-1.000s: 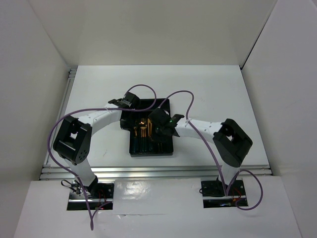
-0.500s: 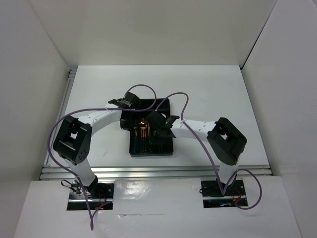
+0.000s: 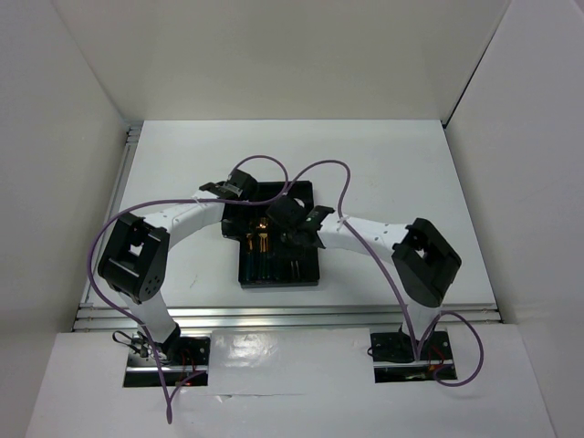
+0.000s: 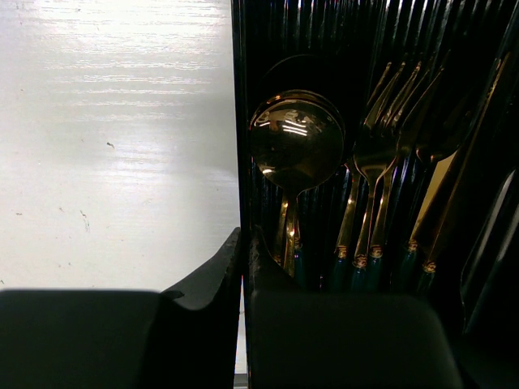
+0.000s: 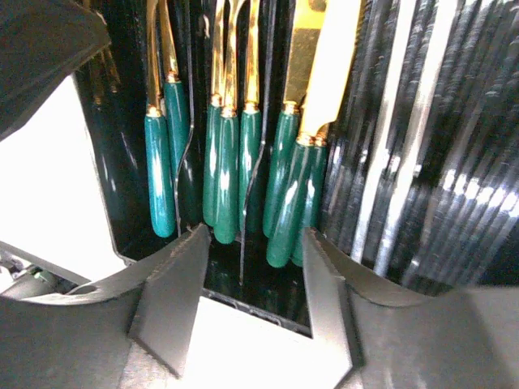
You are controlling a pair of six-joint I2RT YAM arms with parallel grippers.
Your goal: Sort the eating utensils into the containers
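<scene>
No readable text, labels or numbers anywhere.

Overhead camera is looking straight down on the black cutlery tray (image 3: pixel 274 281); both wrist cameras are peering closely into its shared compartments.

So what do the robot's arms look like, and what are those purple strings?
The left arm and right arm are white tube-shaped links joined by chunky black blocks. The strings are thin purple cables that loop loosely along each arm from base to wrist. The left gripper and right gripper each have two dark, wedge-shaped fingers. No writing or stickers show.
</scene>
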